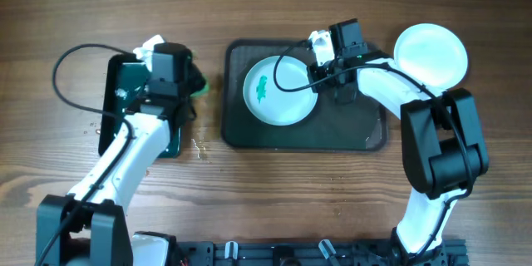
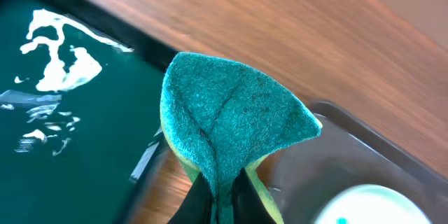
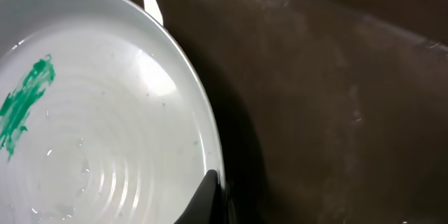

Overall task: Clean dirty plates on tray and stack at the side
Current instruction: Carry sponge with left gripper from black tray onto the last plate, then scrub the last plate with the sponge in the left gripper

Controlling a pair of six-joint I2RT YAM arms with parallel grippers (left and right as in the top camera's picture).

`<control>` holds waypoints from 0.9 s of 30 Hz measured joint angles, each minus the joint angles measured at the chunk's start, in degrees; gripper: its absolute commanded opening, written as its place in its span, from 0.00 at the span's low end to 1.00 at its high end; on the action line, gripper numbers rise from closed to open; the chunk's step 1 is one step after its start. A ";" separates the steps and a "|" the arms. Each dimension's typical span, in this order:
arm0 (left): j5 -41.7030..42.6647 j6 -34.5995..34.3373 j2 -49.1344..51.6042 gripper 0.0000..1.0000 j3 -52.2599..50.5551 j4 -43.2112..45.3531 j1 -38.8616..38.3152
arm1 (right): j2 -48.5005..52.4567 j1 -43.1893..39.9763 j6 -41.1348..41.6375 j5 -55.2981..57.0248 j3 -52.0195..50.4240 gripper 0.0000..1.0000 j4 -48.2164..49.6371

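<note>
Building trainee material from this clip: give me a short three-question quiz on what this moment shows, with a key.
1. True or false: the plate on the grey tray is already clean.
2. What do the jaws of the left arm hold? A) a green cloth B) a plate C) nothing
3. Fill in: outside the tray lies ___ white plate.
Key: 1 false, since a teal smear is on it. 2 A. 3 one.
</note>
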 measured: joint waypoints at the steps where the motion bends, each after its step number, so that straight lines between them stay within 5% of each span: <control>1: 0.17 0.02 0.00 0.04 -0.02 0.68 -1.01 | 0.00 0.07 0.02 0.00 0.00 0.04 -0.17; 11: 3.82 -6.45 1.66 0.04 -0.02 8.61 -10.73 | 0.00 0.07 0.33 -0.42 0.02 0.04 -1.16; 20: 6.54 -11.74 17.51 0.04 -0.02 28.92 -21.29 | 0.00 0.07 0.94 -0.63 0.02 0.04 -1.33; 27: 6.25 -12.15 23.52 0.04 -0.02 31.08 -22.84 | 0.00 0.07 0.96 -0.72 0.02 0.04 -1.46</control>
